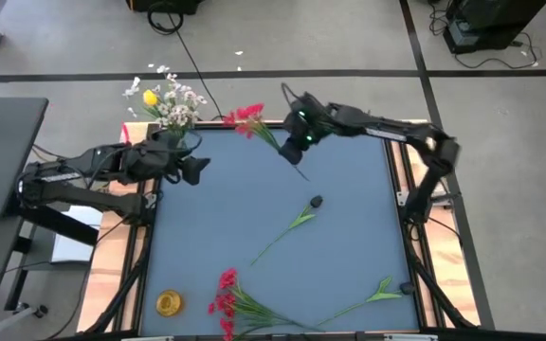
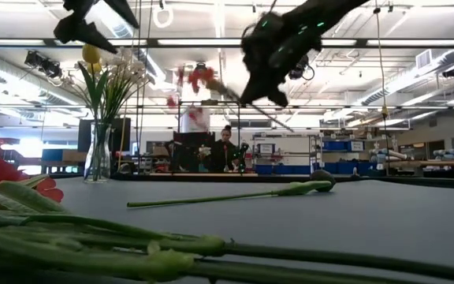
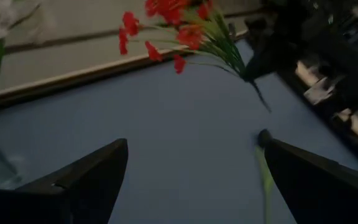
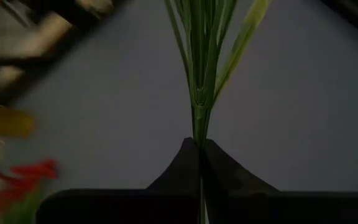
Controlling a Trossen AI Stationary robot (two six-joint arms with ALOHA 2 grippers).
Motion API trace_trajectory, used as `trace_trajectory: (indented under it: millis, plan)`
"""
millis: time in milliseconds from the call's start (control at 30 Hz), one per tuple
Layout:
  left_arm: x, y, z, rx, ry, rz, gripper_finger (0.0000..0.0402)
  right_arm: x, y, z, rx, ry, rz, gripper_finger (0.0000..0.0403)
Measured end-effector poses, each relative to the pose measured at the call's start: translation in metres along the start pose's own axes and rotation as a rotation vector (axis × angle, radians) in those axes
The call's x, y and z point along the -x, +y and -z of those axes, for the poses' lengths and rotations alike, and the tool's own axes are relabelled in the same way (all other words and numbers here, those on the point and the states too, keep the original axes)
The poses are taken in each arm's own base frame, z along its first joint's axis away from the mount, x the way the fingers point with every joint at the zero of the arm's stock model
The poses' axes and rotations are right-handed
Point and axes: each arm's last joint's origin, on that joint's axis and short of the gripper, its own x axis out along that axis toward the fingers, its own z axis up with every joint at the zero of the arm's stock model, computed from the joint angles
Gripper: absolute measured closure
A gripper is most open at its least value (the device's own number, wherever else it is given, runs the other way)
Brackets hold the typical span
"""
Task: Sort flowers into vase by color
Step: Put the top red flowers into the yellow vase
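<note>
My right gripper (image 1: 292,149) is shut on a red-blossomed flower sprig (image 1: 246,119), high over the far middle of the blue table. Its blossoms point toward the glass vase (image 1: 173,142) at the far left corner, which stands upright and holds white sprays and a yellow bud. My left gripper (image 1: 193,169) hovers open beside the vase, its fingers (image 3: 86,180) wide apart with nothing between them. A dark-budded flower (image 1: 315,202) lies flat mid-table. More red flowers (image 1: 226,294) and a green sprig (image 1: 382,289) lie near the front edge. My right gripper pinches the red sprig's green stem (image 4: 199,124) between its two shut fingers, just below where the leaves branch off. The fingers slant down from the table's right. The sprig is lifted clear and tilted, blossoms (image 2: 199,79) up toward the vase, cut end (image 1: 301,175) sticking out below.
An amber glass vase stands at the near left corner. The table has a wooden rim (image 1: 133,237) and a black frame. Bare blue surface lies between the vase and the dark-budded flower. People sit in the room beyond the far edge.
</note>
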Motion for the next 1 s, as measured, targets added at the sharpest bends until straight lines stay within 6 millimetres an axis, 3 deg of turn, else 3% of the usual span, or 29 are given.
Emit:
trace_trajectory:
  millis: [233,533,767,1000]
  plan:
    - [-0.012,-0.029,0.003,-0.052,-0.058,0.096,0.0017,0.023,0.026,0.034,-0.014,-0.315,-0.130,0.0394]
    - [-0.057,-0.080,0.012,-0.159,-0.137,0.197,0.0017,0.023,0.066,0.047,0.100,-0.507,-0.245,0.0395]
    - [-0.082,-0.088,0.002,-0.121,-0.219,0.208,0.0017,0.023,0.090,0.051,0.268,-0.606,-0.231,0.0395]
    - [-0.089,-0.095,-0.011,-0.171,-0.320,0.293,0.0020,0.022,0.095,0.053,0.332,-0.632,-0.188,0.0395]
